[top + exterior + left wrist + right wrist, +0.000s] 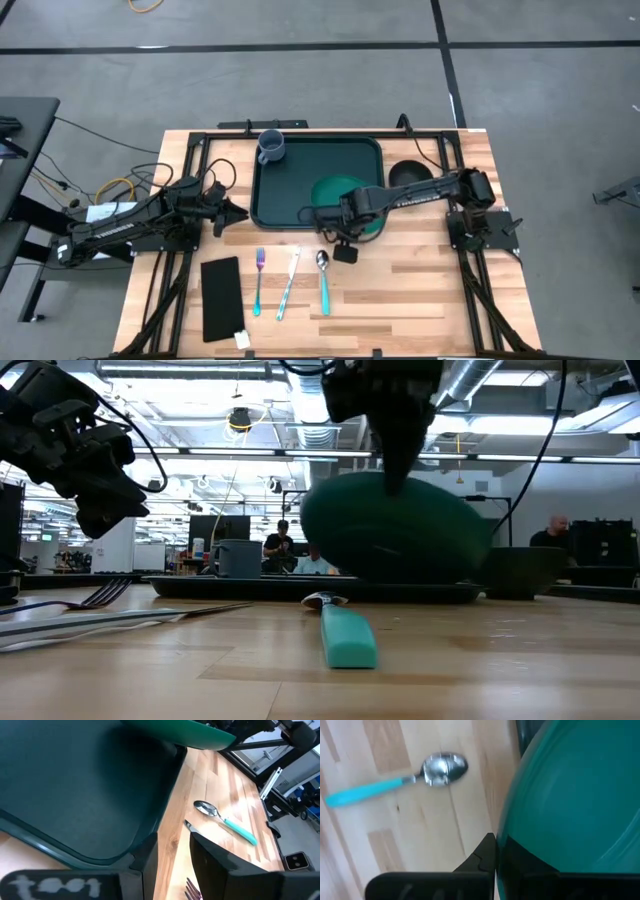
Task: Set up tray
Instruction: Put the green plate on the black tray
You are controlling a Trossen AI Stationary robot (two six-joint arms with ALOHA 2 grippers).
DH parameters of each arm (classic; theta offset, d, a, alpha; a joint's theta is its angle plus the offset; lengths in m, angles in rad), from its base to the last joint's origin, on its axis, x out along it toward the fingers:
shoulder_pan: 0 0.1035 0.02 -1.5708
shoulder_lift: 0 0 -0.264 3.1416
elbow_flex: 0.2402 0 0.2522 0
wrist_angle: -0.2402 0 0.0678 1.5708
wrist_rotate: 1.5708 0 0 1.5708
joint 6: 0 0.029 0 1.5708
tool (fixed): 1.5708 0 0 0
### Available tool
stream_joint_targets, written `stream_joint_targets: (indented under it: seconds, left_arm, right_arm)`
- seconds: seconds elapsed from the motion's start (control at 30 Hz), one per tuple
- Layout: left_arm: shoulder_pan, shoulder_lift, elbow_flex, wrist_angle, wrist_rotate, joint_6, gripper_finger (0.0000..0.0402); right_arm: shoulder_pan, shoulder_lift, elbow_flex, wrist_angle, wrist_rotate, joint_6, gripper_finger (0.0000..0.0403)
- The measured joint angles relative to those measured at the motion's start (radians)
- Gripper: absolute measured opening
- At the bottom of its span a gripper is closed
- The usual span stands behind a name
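Holding the green plate (pixel 340 195) by its near rim, the right gripper (pixel 340 232) sits at the front edge of the tray (pixel 310 160), fingers clenched on the rim so that the plate hangs tilted, its far side low over the tray floor and its gripped side raised, as the low view shows (pixel 395 525). The tray lies at the back middle of the table (pixel 420 290), long axis running left to right, and almost all of the plate is already inside its outline; only the gripped edge overhangs the front rim toward the spoon (pixel 322 280). So the coming move, as I judge it, turns on a short push away from the cutlery and a lowering: the open tray floor lies straight ahead of the fingers and below them, with the grey cup (pixel 271 146) well apart in the far left corner and a dark bowl (pixel 407 175) just off the tray's right end. The left gripper (pixel 232 212) waits just beside the tray's left end, fingers part-way apart and grasping nothing; the right arm is plainly the nearer. Fork (pixel 259 280) and knife (pixel 288 285) lie beside the spoon, near a black rectangle (pixel 221 297), still off the tray
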Motion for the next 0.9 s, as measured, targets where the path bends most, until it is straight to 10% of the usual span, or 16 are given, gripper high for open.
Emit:
stream_joint_targets:
  seconds: [0.9]
  left_arm:
    - [0.0, 0.0, 0.0, -0.003, -0.035, -0.001, 0.01]
  right_arm:
    - [-0.139, 0.001, -0.224, 0.274, -0.048, 0.025, 0.0]
